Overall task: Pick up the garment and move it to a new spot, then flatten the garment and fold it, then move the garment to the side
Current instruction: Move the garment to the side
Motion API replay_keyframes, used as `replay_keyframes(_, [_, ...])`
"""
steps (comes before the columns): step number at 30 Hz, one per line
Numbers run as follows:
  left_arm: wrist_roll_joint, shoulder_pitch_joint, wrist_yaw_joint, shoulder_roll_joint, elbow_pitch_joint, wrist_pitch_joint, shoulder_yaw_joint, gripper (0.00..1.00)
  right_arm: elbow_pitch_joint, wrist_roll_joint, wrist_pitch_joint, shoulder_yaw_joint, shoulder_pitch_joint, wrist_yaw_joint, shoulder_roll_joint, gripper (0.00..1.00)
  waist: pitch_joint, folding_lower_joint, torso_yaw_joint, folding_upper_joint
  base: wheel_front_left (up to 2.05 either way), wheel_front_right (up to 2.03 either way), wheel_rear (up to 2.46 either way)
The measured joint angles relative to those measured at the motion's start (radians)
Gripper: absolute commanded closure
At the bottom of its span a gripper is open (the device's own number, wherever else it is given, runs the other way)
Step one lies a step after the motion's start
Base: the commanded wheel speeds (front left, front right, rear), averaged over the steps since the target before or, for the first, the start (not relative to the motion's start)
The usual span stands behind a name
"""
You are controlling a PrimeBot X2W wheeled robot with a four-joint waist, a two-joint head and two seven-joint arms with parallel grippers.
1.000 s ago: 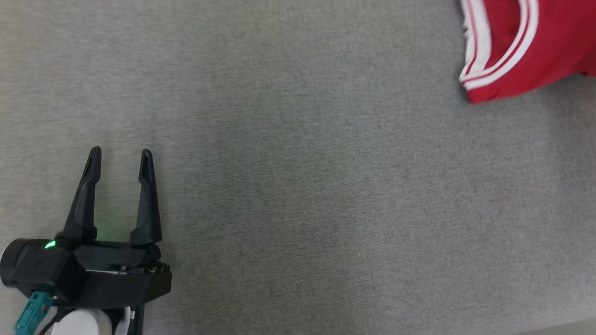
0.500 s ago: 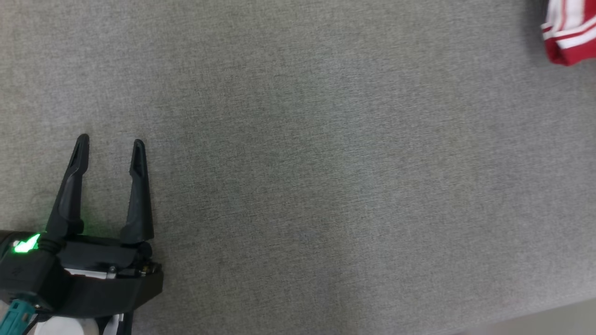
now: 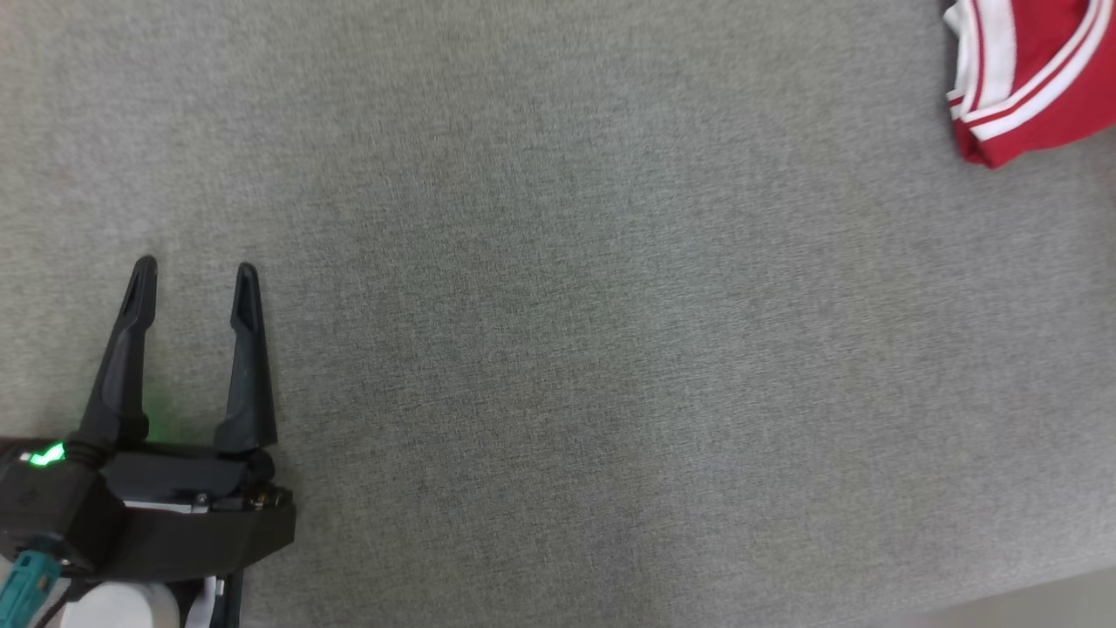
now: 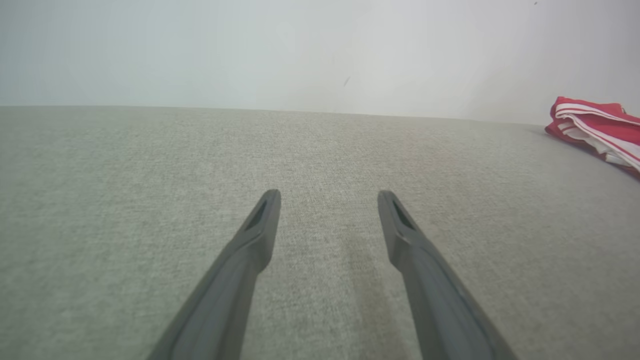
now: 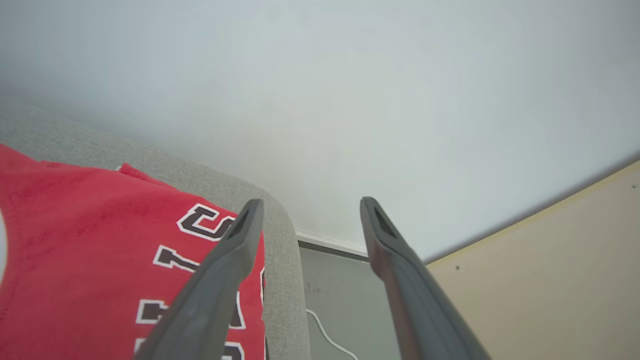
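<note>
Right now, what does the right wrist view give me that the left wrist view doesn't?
Right wrist view: the black-and-white lettering on the red jersey, the rounded edge of the grey upholstered surface, a white cable on the floor beyond it, a beige panel, and the right gripper, open.
Left wrist view: the left gripper, open, above a wide stretch of that surface, and the jersey's white-striped trim at far right.
Shared: the jersey, the grey surface, the pale wall.

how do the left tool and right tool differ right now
The left tool is over bare grey fabric, far from the jersey; the right tool is right by the jersey at the fabric's corner. The left tool points along the fabric; the right tool points past its edge. Both are open and empty.
</note>
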Motion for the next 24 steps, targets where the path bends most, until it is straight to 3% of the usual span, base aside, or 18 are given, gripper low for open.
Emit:
replay_keyframes(12, [-0.034,0.075,0.015,-0.024,0.099,-0.019,0.035,0.00,-0.084,0.027,-0.153,-0.009,0.095,0.000,0.126,0.00,-0.155,0.0000,0.000,-0.0002,0.00,0.00,0.00])
replay_keyframes(18, [-0.048,0.126,0.025,-0.044,0.116,-0.022,0.067,0.00,-0.207,0.038,-0.165,-0.067,0.265,0.000,0.200,0.00,-0.256,-0.0002,0.007,-0.0003,0.00,0.00,0.00])
replay_keyframes(24, [-0.048,0.161,0.015,-0.067,0.139,-0.022,0.072,0.00,-0.412,0.033,-0.167,-0.203,0.529,0.000,0.284,0.00,-0.361,-0.0003,0.021,-0.0003,0.00,0.00,0.00])
